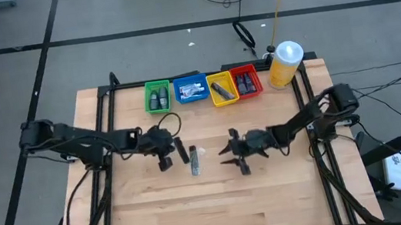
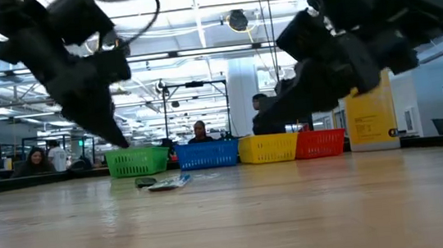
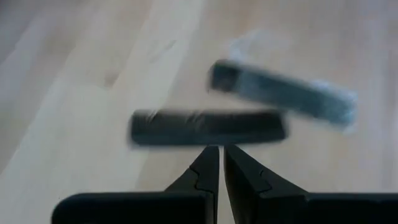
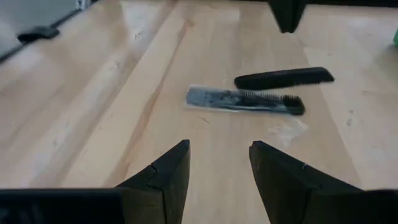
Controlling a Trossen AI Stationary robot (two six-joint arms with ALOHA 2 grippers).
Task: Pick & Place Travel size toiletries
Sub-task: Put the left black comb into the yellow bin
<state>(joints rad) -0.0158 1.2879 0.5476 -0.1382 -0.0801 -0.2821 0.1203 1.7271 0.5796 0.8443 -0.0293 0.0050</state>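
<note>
Two toiletry items lie flat on the wooden table between my grippers. One is a slim black strip (image 1: 182,150) (image 3: 208,127) (image 4: 283,78). The other is a clear packet with a dark item inside (image 1: 195,163) (image 3: 283,93) (image 4: 245,99) (image 2: 161,181). My left gripper (image 1: 169,154) (image 3: 221,158) is shut; it hovers just left of the black strip, above the table (image 2: 117,136). My right gripper (image 1: 227,156) (image 4: 217,165) is open and hovers to the right of both items, pointing at them. More small toiletries lie in the bins.
Green (image 1: 157,96), blue (image 1: 191,90), yellow (image 1: 221,89) and red (image 1: 246,81) bins stand in a row at the table's far edge. A big yellow bottle with a white cap (image 1: 286,63) stands to their right. Bare wood (image 1: 220,203) lies toward the near edge.
</note>
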